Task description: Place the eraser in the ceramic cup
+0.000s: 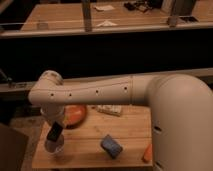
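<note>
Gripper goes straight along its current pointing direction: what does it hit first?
The ceramic cup. The gripper hangs over the left end of the table, pointing down, with the cup directly under it in this view. Depth is unclear, so it could meet the rim rather than the opening.

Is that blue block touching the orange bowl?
Apart. The camera view shows bare tabletop between the blue block and the orange bowl. The gripper hangs over the ceramic cup, at the picture's left.

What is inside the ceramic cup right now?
The gripper hangs right over the ceramic cup, covering most of its mouth. Only its pale rim shows; whether the eraser is inside is hidden.
</note>
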`<state>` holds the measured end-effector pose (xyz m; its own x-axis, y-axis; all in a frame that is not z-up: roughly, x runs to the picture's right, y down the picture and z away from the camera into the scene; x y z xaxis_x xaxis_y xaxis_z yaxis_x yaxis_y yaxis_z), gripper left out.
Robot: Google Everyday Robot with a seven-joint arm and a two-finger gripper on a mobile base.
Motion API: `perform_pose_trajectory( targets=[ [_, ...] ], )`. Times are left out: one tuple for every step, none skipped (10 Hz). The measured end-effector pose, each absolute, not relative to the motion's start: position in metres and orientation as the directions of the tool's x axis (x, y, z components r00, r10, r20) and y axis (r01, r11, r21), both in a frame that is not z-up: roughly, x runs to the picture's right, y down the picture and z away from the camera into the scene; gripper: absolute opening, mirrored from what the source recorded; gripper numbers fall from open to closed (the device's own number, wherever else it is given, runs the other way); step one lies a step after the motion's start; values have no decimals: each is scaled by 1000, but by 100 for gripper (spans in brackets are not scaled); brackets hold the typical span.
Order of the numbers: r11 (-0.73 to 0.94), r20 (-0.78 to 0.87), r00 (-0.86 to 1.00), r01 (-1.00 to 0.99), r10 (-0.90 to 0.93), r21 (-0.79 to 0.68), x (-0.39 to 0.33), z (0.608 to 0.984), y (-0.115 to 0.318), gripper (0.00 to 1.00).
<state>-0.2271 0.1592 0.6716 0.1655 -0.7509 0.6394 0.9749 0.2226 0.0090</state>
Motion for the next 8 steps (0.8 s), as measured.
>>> perform_pose_trajectory(
  targets=[
    [222,641,165,975,-750,8,-227,672,160,1],
    [219,642,162,976,-749,9,-227,672,162,1],
    [217,643,161,976,-749,9,-226,672,162,1],
    [216,644,159,976,-749,10,-226,672,163,1],
    [214,644,158,977,-748,9,-225,672,164,1],
    [212,645,156,977,-748,9,-225,672,166,1],
    [211,646,155,977,-747,9,-225,672,166,1],
    [208,647,153,978,-747,9,-225,672,167,1]
  ],
)
